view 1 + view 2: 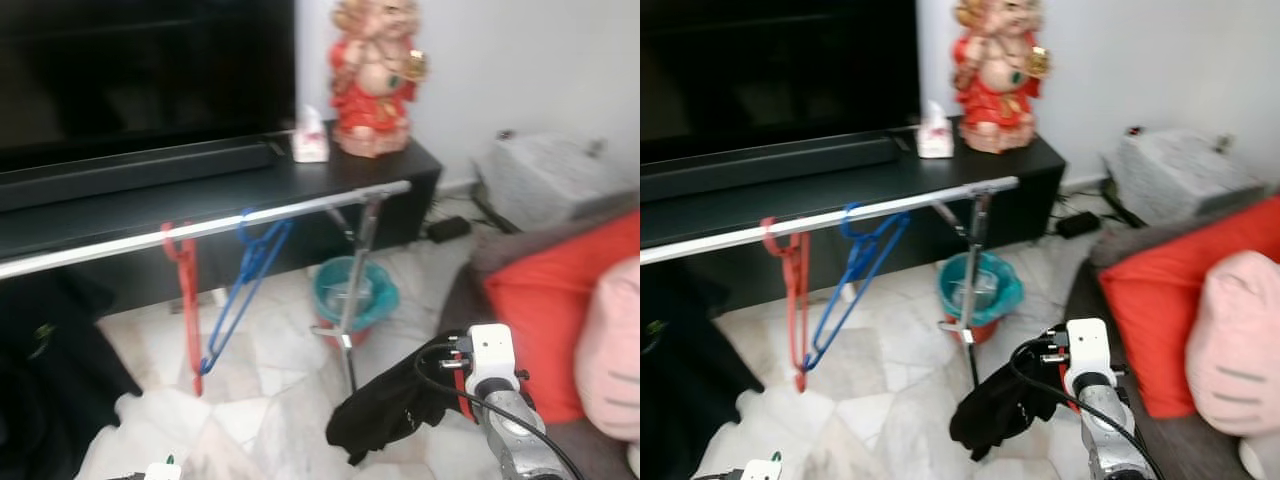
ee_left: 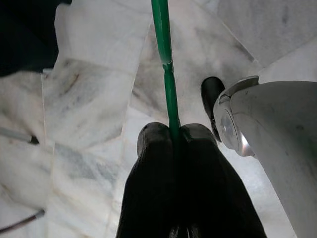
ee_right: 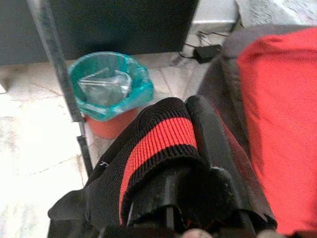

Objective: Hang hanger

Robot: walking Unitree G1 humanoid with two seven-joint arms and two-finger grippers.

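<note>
Low over the marble floor point(image 2: 89, 99), the left gripper point(image 2: 174, 136) points down, fingers pinched tight on a green hanger point(image 2: 166, 64) cut off at the frame edge. Near the red cushion point(image 1: 545, 310), the right gripper point(image 3: 198, 148) carries a black garment with a red stripe point(image 3: 158, 144) draped over its fingers, hiding their spread.

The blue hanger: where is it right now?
In the left eye view the blue hanger hangs on the silver rail, left of centre, just right of the red hanger and left of the teal-lined bin.
</note>
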